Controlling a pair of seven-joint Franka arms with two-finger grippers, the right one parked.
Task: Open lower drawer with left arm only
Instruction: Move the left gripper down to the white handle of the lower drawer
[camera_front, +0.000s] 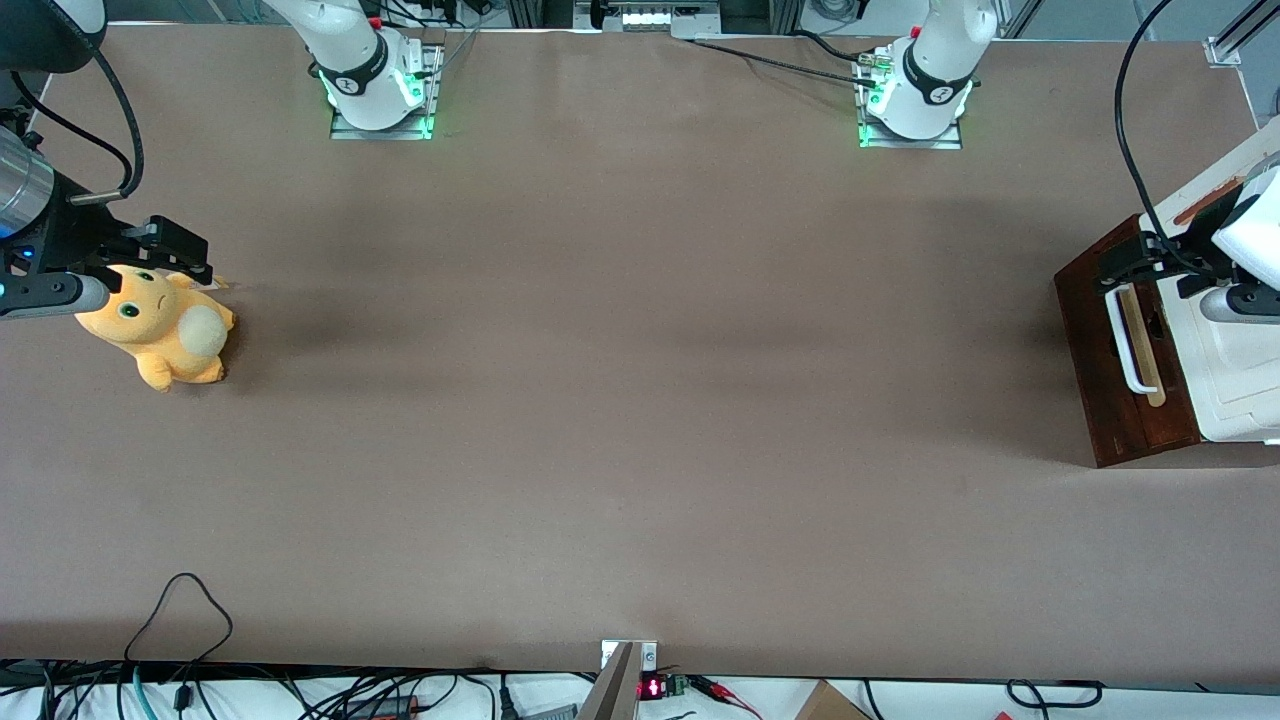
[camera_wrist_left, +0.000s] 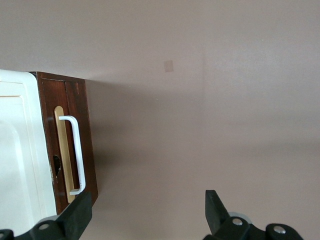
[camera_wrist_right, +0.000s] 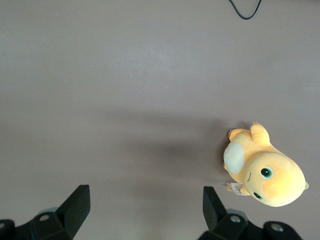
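Front view: the cabinet (camera_front: 1235, 390) stands at the working arm's end of the table (camera_front: 620, 400). The lower drawer (camera_front: 1120, 360) presents its dark reddish-brown front toward the table's middle, with the white bar handle (camera_front: 1122, 340) lying over a pale wood strip (camera_front: 1145, 345). The left arm (camera_front: 1245, 235) hangs above the cabinet, and its gripper (camera_front: 1125, 268) sits over the end of the handle farther from the camera. Contact cannot be confirmed from here.

Left wrist view: the gripper (camera_wrist_left: 147, 215) has its 2 fingers (camera_wrist_left: 77, 215) spread wide with nothing between them. 1 finger overlaps the drawer front near the handle's (camera_wrist_left: 76, 155) end; the handle is not between the jaws.

Right wrist view: only an orange plush toy (camera_wrist_right: 262, 172) on bare table, toward the parked arm's end.

Assessment: the drawer looks closed. Being wood, it should be rigid and moderately heavy, likely sliding with some friction. The handle is thin, smooth and probably slippery. Best hold is across the bar's middle, so the pull runs straight.
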